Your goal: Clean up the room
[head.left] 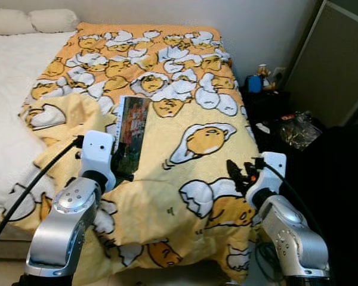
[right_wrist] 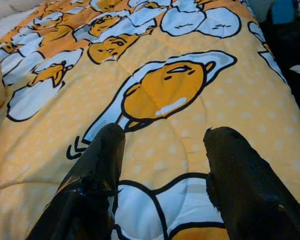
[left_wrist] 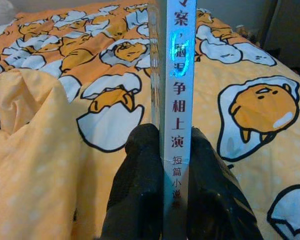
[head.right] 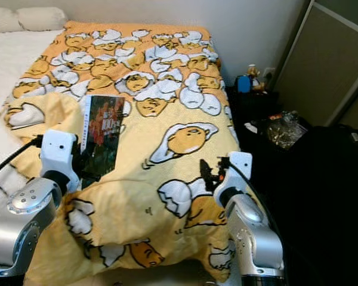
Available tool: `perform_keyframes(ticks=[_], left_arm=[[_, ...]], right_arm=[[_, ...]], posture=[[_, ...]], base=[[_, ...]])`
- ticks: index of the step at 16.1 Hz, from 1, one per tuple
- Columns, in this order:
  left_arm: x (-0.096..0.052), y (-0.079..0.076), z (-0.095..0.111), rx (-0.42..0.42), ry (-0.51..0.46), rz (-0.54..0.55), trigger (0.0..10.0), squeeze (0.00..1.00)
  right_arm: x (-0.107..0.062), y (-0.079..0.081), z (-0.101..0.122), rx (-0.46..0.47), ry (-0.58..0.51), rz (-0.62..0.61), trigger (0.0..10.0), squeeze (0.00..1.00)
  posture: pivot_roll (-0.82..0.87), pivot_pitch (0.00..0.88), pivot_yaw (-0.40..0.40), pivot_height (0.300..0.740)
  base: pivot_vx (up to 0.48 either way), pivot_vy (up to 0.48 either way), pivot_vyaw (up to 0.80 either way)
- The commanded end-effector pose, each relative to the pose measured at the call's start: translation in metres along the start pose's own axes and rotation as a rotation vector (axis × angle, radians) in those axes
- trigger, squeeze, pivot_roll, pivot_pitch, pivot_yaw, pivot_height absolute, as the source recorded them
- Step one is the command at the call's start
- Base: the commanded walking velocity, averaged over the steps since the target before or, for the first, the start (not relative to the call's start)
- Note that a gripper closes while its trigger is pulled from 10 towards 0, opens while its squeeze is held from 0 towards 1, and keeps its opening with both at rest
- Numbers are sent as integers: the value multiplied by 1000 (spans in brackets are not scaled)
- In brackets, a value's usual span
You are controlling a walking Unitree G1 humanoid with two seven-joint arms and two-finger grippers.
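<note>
The left hand is clamping a paperback book by its near end, at lower left of centre in the left eye view. The book is running lengthwise away from the robot, its far end pointing toward the head of the bed, up the frame, and leaning slightly to the right. Its dark cover, with red and orange artwork, is facing up and to the right. In the left wrist view the two black fingers are pressing on either side of the book's pale blue spine, which is standing edge-on and rising straight up the middle of that frame, printed with a column of Chinese characters.

The book is hovering just over a yellow duvet patterned with cartoon egg characters, which is covering most of the bed. A rumpled fold of the duvet is lying to the left of the book. A white sheet and white pillows are showing at upper left.

The right hand is hanging at lower right over the duvet's right edge, its fingers spread apart with nothing between them. At upper right, beside the bed, a dark nightstand is carrying a blue object, a small figurine and a crumpled clear plastic bag.
</note>
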State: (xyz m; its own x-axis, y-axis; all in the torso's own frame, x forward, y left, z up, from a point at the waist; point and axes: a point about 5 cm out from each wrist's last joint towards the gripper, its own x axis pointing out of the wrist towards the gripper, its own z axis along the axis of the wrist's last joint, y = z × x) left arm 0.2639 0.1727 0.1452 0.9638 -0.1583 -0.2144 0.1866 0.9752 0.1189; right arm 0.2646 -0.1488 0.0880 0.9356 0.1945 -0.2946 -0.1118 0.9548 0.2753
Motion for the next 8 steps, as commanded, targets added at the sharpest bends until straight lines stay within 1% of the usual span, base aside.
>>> perform_keyframes(ticks=[1, 8], left_arm=[[0, 1, 10, 12, -40, -3, 10000, 0], [2, 1, 11, 9, -41, -9, 10000, 0]], right_arm=[[0, 0, 3, -7, -11, -7, 10000, 0], [1, 2, 4, -4, -9, 10, 10000, 0]], posture=[[-21, 0, 22, 740], [-21, 0, 25, 740]], base=[[0, 330, 0], [0, 343, 0]])
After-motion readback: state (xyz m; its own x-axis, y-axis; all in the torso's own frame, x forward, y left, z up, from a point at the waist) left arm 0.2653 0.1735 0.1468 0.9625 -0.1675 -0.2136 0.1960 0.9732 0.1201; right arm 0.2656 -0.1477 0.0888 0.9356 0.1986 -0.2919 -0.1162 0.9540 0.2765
